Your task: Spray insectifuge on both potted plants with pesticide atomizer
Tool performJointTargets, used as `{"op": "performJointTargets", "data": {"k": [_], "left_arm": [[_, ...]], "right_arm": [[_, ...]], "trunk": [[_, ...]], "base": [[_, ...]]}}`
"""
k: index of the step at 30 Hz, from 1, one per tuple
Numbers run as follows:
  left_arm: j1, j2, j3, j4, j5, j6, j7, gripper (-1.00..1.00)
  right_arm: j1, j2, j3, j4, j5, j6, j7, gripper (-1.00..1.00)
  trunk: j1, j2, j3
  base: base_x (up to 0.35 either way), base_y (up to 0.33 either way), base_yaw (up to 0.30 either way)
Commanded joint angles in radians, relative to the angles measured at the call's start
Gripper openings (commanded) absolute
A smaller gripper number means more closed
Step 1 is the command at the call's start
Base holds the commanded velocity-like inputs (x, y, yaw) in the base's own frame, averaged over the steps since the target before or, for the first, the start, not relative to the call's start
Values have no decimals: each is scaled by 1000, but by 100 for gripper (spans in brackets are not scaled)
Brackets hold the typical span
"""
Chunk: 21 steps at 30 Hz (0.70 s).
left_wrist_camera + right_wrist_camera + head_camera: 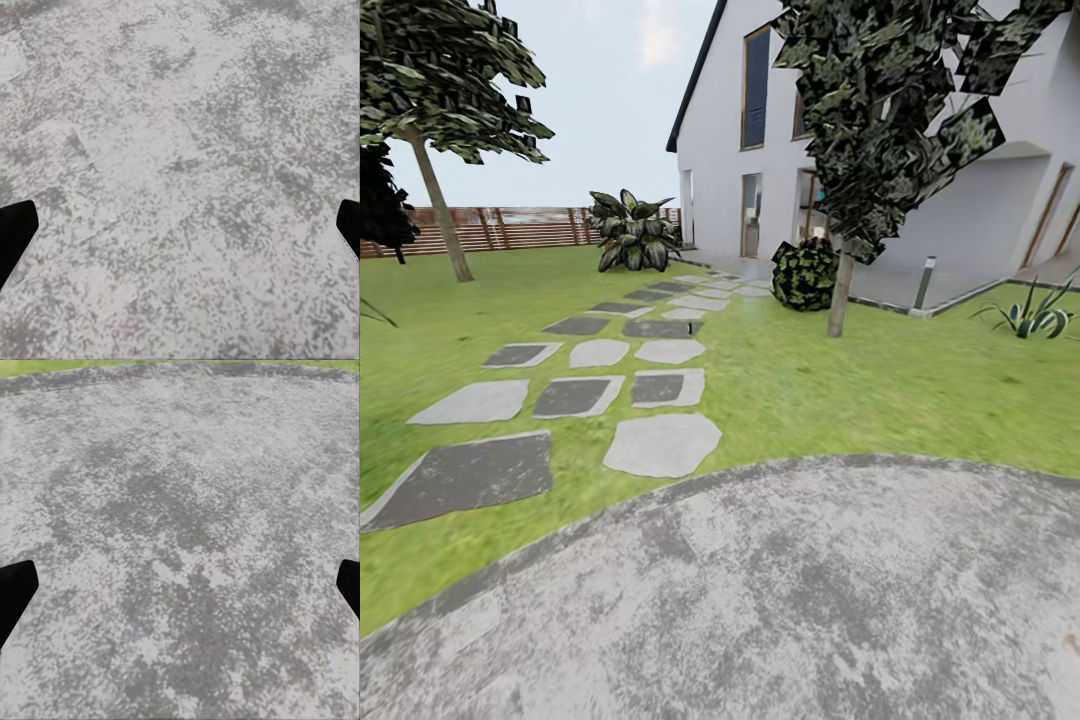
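Note:
I am in the garden, standing on the round grey stone patio (780,600) and looking across the green lawn (860,390). The pesticide atomizer and the potted plants are out of view. In the left wrist view, my left gripper (180,232) is open over bare patio stone, its dark fingertips (13,234) at the picture's two edges. My right gripper (180,592) is open as well, with nothing between its fingertips (13,594) and a strip of grass beyond the patio rim.
Stepping stones (660,443) lead across the lawn toward a white house (760,130). A tree (840,290), a round bush (805,272), a grey bollard lamp (926,282) and a striped agave (1040,318) stand at the right. A broad-leaved shrub (630,232) and a slatted fence (510,228) lie far back.

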Motion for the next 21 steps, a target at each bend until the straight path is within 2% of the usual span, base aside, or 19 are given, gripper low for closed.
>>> {"op": "performJointTargets", "data": {"k": [1, 10, 21], "left_arm": [[-1, 0, -1, 1, 4, -3, 0, 100], [-1, -1, -4, 2, 5, -3, 1, 100], [-1, 0, -2, 2, 5, -3, 1, 100]], "right_arm": [[-1, 0, 0, 1, 0, -3, -2, 100], [-1, 2, -1, 2, 0, -3, -3, 100], [-1, 4, 0, 2, -1, -3, -6, 100]], "trunk": [[1, 0, -1], [1, 0, 4], [1, 0, -2]], "base": [[340, 0, 2], [340, 0, 139], [339, 0, 66]]}}
